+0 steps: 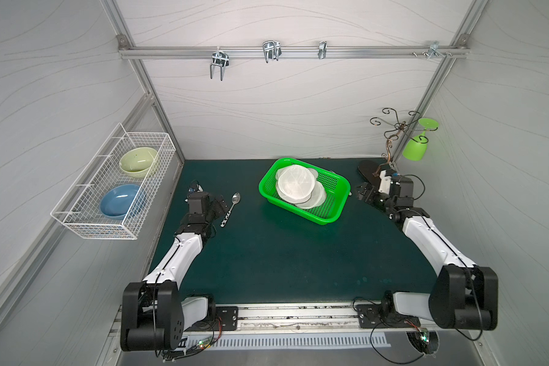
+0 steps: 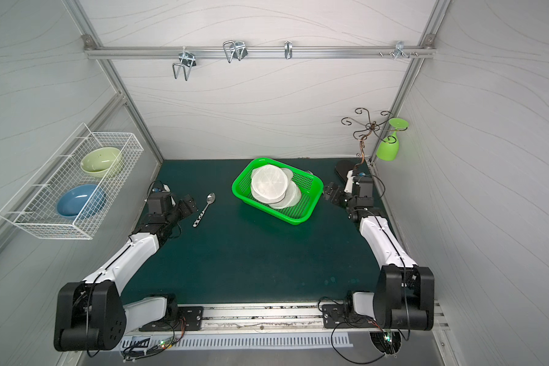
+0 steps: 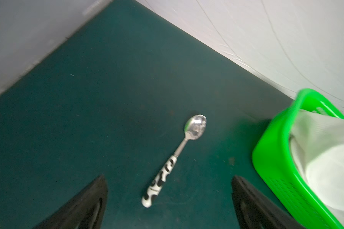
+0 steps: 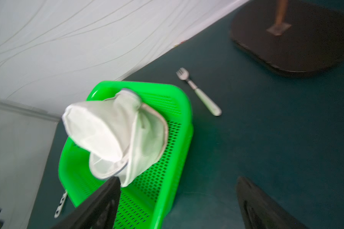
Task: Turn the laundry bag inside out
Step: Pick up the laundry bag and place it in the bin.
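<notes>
- The laundry bag [image 1: 295, 183], white mesh, lies crumpled in the green basket [image 1: 324, 221]. The basket sits on the dark surface [image 1: 267, 253] toward 12 to 1 o'clock from its middle. Both top views show the bag's round panels overlapping and rising above the rim.
- The right tool [image 1: 363, 191] is at about 2 o'clock on the surface, just outside the basket's 3 o'clock corner. Its jaws are spread wide and hold nothing.
- In the right wrist view one finger [image 4: 99, 204] overlaps the bag's lower edge. Whether it touches the mesh cannot be told there.
- The left tool [image 1: 221, 204] is at about 9 o'clock, its jaws also spread wide and empty.
- A spoon [image 1: 232, 209] with a black-and-white handle lies flat just beside the left tool. Its bowl points to 12 o'clock, and it is well apart from the basket.
- A fork [image 4: 199, 93] lies on the surface close behind the basket, on its 1 o'clock side.
- A metal stand [image 1: 393, 136] is in the 2 o'clock corner, and a green glass [image 1: 415, 149] hangs upside down from it.
- A wire basket [image 1: 146, 134] on the 9 o'clock wall holds a green bowl [image 1: 138, 161] and a blue bowl [image 1: 121, 201].
</notes>
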`<state>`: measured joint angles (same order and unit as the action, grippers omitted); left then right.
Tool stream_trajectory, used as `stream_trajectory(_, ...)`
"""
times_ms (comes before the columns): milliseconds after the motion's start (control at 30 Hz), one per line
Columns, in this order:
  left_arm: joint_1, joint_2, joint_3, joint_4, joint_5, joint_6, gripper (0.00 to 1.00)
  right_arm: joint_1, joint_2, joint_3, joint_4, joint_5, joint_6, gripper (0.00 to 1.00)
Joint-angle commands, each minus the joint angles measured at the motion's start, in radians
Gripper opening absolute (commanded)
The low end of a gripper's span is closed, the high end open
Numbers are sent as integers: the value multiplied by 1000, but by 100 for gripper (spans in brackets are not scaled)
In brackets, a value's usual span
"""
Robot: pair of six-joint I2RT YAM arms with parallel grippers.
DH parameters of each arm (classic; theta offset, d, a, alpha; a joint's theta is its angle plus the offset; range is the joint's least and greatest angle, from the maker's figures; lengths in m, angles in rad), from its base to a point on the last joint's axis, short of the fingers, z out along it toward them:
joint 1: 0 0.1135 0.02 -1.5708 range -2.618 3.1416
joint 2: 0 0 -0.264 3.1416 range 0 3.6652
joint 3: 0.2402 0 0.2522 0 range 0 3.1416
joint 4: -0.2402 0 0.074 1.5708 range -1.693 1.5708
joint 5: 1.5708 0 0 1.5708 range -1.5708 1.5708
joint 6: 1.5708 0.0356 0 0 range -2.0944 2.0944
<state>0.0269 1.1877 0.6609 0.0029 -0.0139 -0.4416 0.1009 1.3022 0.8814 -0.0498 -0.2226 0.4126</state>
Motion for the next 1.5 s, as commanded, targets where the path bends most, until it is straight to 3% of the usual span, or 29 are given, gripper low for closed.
stream_trajectory(0,-42,-55,-41,120,198,-51,99,113,71,64,156,-42,-120,92)
stream_trajectory(300,-72,-71,-40,166,310,23,99,193,447,369,117,-145,-180,73)
stream_trajectory(533,-71,-42,-71,265,370,25,94,234,596,484,113,-137,-211,67)
stream_trajectory(667,-73,-27,-73,287,386,36,91,256,672,562,88,-153,-232,59)
stream_trajectory(800,-85,-13,-73,299,387,61,89,263,718,610,91,-154,-220,39)
stream_trajectory(967,-126,-7,-58,295,380,131,88,263,717,637,81,-177,-224,11)
stream_trajectory(1067,-167,-15,-38,289,360,200,87,263,670,632,70,-184,-230,2)
stream_trajectory(1267,-246,-83,12,250,327,372,88,262,507,675,-55,-109,-176,0)
stream_trajectory(1467,-326,-182,80,185,377,629,89,261,367,782,-351,1,53,0)
